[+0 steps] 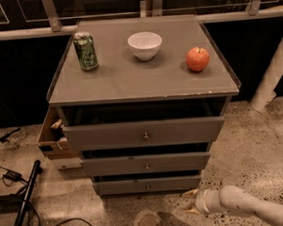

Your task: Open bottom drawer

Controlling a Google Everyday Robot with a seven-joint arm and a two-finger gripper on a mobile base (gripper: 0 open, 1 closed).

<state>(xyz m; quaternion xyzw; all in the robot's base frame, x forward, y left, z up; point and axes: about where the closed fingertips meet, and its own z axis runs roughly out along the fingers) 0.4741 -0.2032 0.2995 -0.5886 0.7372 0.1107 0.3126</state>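
The bottom drawer [147, 185] is the lowest and narrowest grey front of the cabinet, with one small round metal knob [147, 186] at its middle. It stands slightly out from the cabinet, as do the two drawers above it. My gripper [188, 200] is low over the floor, to the right of and just in front of the bottom drawer's right end, on a white arm [244, 204] that comes in from the lower right. Its two yellowish fingertips [189, 193] point left, stand apart and hold nothing. It does not touch the drawer or the knob.
On the cabinet top [121, 83] stand a green can [85, 51], a white bowl [144, 44] and a red apple [197, 58]. A cardboard box [52, 137] sits against the cabinet's left side. Cables and a black pole [24, 200] lie on the floor at the left. A white post [271, 76] stands at the right.
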